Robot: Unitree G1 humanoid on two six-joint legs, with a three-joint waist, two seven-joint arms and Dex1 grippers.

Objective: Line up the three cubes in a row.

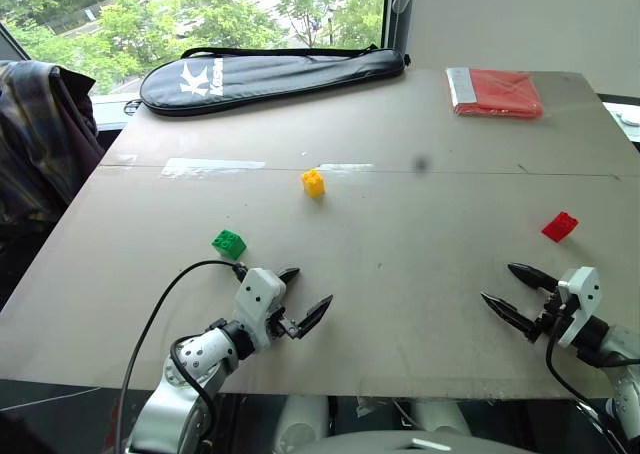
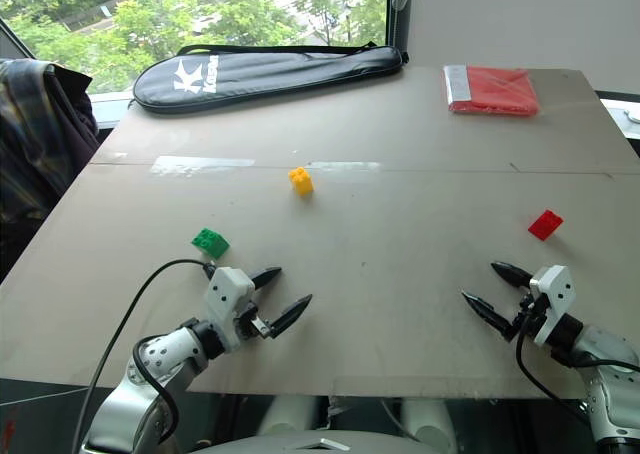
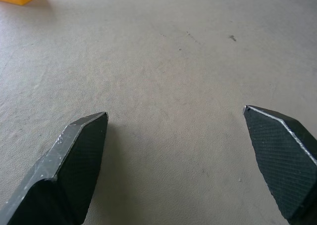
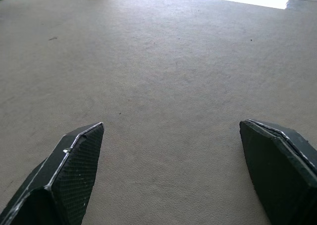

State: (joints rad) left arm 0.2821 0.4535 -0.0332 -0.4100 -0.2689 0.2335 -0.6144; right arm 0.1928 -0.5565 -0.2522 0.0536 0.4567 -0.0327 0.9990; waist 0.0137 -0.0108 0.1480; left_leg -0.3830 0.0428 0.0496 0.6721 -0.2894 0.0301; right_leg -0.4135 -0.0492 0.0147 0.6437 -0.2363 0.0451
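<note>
Grey surface (image 1: 420,224), wide and mostly bare. Three small studded cubes lie scattered on it, well apart from each other, not in a row. Yellow cube (image 1: 313,182) sits near the middle, just beside a strip of glare along a seam in the surface. Green cube (image 1: 229,243) lies nearer the robot, on its left. Red cube (image 1: 560,226) lies off to the right, roughly as near the robot as the green one. Left end effector (image 1: 304,296) hangs low over the near edge, both black fingers spread wide, nothing between them; the green cube is close beyond its housing but apart from it. Right end effector (image 1: 514,292) likewise low at the near right, fingers spread wide and empty, the red cube near but apart. In the left wrist view the fingertips (image 3: 79,155) frame bare surface with a corner of the yellow cube beyond. At the far edge: a long black racket bag (image 1: 270,74) on the left, a flat red packet (image 1: 495,92) on the right. Plaid cloth (image 1: 40,144) hangs off the left side.
</note>
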